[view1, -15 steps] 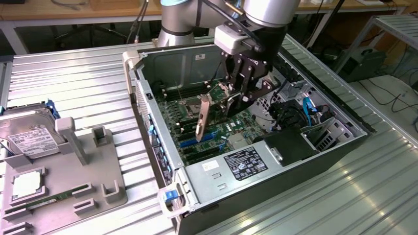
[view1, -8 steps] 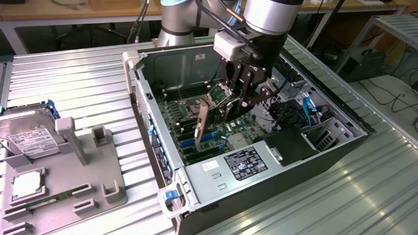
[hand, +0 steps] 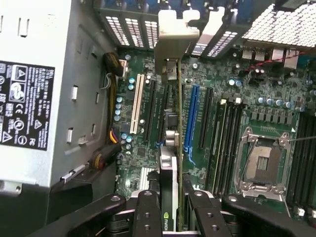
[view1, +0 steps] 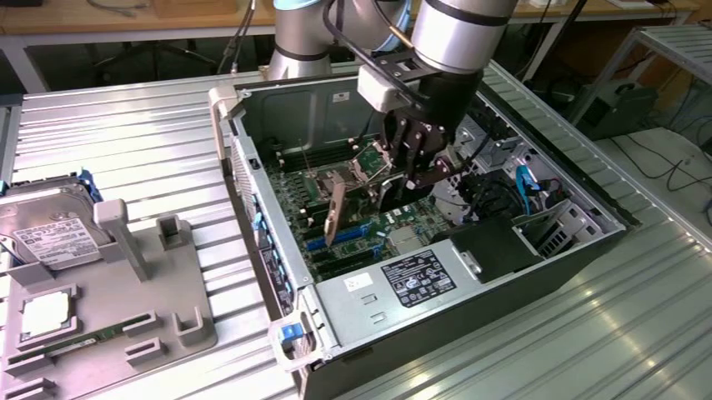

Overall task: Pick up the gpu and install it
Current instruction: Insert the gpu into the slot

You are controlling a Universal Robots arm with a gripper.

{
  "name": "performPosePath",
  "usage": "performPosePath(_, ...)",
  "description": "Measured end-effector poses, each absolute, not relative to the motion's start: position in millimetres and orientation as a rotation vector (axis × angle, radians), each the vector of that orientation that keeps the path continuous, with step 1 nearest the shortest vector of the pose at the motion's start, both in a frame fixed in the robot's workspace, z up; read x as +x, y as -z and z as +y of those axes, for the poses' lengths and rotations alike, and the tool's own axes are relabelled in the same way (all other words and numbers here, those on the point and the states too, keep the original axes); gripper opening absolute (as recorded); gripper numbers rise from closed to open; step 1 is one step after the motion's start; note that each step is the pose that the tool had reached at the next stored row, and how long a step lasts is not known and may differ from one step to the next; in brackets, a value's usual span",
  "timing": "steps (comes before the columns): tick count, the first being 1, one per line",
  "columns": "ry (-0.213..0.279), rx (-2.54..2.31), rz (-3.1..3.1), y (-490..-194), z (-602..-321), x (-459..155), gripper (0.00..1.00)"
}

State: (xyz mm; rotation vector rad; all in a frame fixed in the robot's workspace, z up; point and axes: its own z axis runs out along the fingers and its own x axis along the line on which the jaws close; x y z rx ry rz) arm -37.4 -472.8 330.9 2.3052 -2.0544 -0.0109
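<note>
Fingers [hand: 148, 212], partly closed, clamp the gpu [hand: 169, 163] edge-on over the motherboard [hand: 197, 158]; good seating needs it parallel to the slots [hand: 190, 118].

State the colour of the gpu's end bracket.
Silver-grey; the bracket of the gpu shows best in the wrist view.

Gpu [hand: 171, 148]: green board, black cooler, silver bracket. Gripper [hand: 173, 197] black. Motherboard [hand: 227, 84] green, with 1 blue slot [hand: 190, 118] and 1 white slot [hand: 136, 106]. Power supply [hand: 54, 74] grey; its label [hand: 22, 106] black with white print. Table [view1: 133, 142] ribbed silver.
</note>
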Motion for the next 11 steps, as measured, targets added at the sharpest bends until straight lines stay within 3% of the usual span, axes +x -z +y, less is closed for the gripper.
performPosePath(11, 0.014, 2.253, -2.111, -317.5, -460.6, -38.4, 0.27)
